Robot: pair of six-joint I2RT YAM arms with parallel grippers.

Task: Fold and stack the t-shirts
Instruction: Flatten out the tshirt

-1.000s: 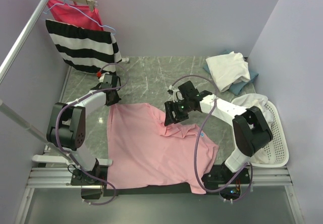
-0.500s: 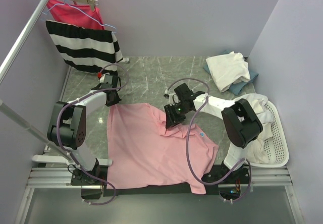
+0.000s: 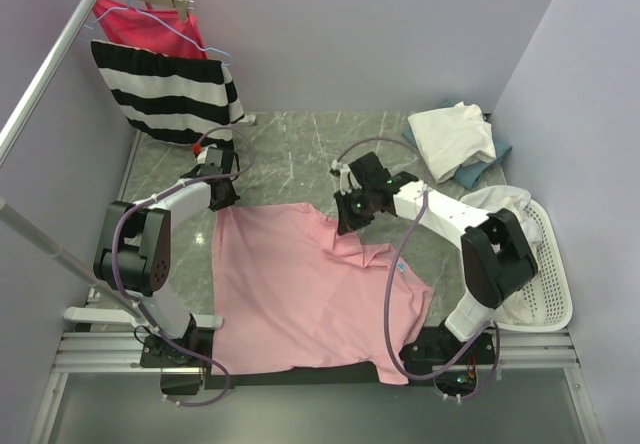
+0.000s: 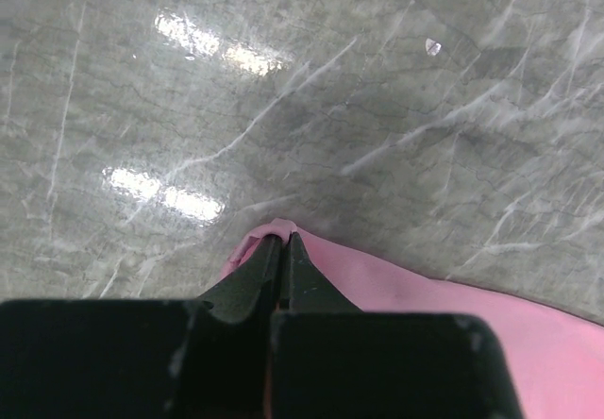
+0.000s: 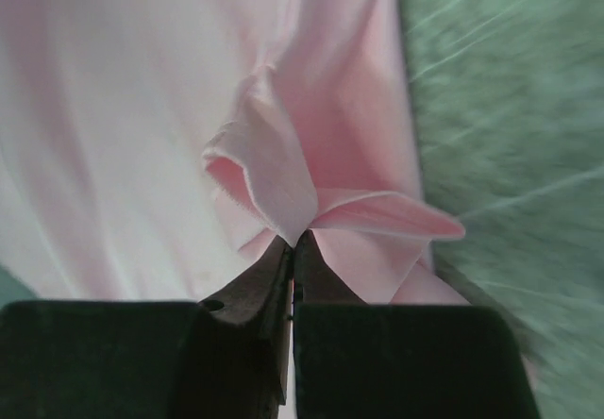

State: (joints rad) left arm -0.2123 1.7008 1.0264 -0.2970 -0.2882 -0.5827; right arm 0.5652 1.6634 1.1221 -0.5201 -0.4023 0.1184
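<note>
1. Two spots on the far edge of the pink t-shirt [image 3: 290,284] are clamped by the left gripper [image 4: 283,249] and the right gripper [image 5: 293,249]; it is spread toward the near edge of the table [image 3: 290,154].
2. Thin grips may be lost under a sharp pull.
3. Bunched cloth may be folded crooked.

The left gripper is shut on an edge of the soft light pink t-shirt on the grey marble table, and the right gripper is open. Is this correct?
Not quite. The right gripper is shut on a raised fold of the soft light pink t-shirt; the right wrist view shows it. The left gripper is shut on its edge, as stated.
</note>
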